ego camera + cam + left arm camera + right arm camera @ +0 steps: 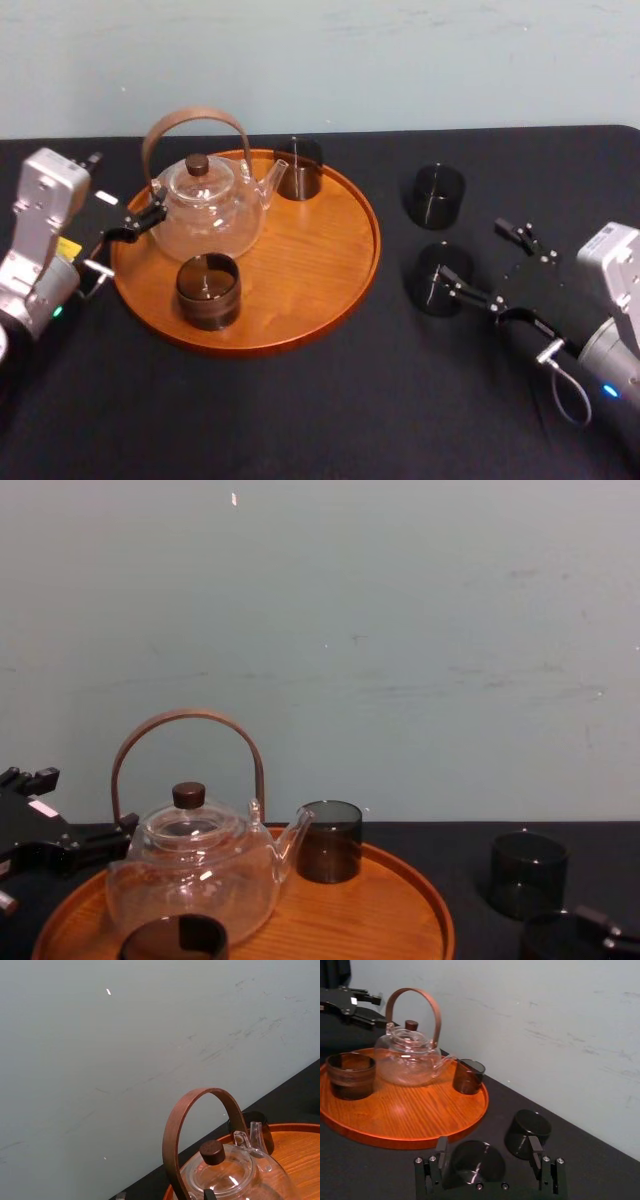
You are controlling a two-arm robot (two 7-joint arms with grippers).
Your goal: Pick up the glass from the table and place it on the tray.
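Teapot (232, 1175): lower body partly behind front glass. Front glass (173, 937), tray (380, 910) near edge: base cut off. Rear glass (269, 1135), far edge: partly behind spout (258, 1136).

Right arm (615, 330) comes in from the lower right, sitting low and reaching forward and inward, silver wrist housing at the back and a black finger mount out front. The right gripper (470, 247) has its two black fingers (441, 1146) spread wide, pretty much level with each other, tips pointing forward. Left arm (35, 260) is over on the far left with its silver wrist tilted upward, and the left gripper (120, 190) points inward toward the middle, fingers parted as well.
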